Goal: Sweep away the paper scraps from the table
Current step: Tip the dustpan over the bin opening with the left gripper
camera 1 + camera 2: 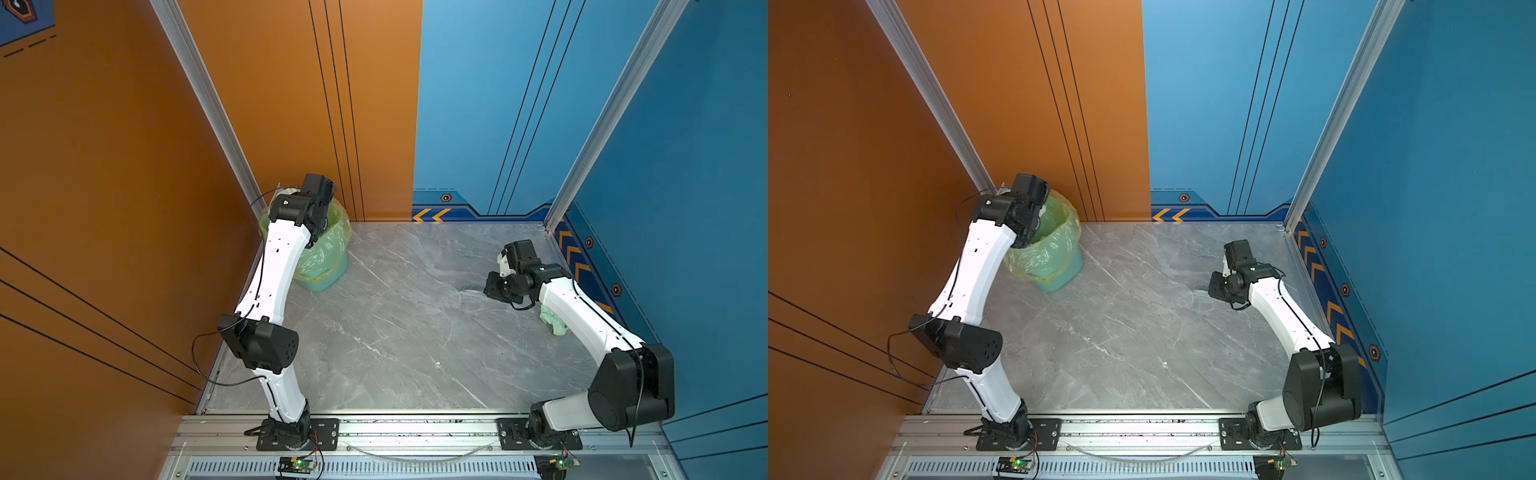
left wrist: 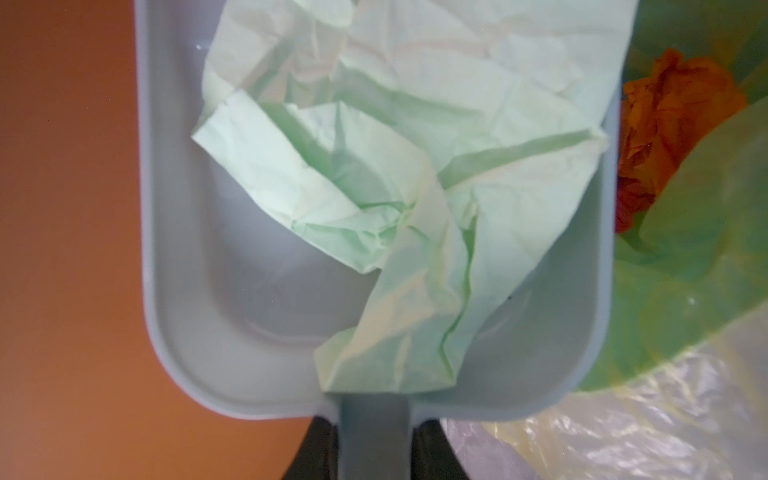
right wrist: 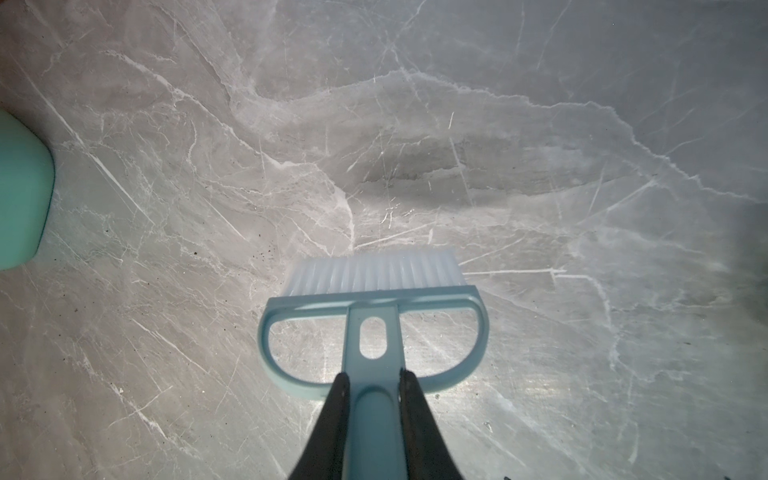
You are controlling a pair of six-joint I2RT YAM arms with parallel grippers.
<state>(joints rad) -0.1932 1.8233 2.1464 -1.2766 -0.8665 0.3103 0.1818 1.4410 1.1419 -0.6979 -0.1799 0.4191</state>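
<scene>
My left gripper is shut on the handle of a pale grey dustpan, held over the bin. A large crumpled pale green paper scrap lies in the pan. An orange-red scrap sits down in the bin bag beside it. My right gripper is shut on the handle of a light blue brush, bristles just above the table. Another pale green scrap lies on the table by the right forearm. In both top views the left jaws are hidden behind the wrist.
A green bin lined with a yellow-green bag stands in the back left corner against the orange wall. Blue walls close the back and right. A smooth teal-green shape is cut off by the right wrist view's edge.
</scene>
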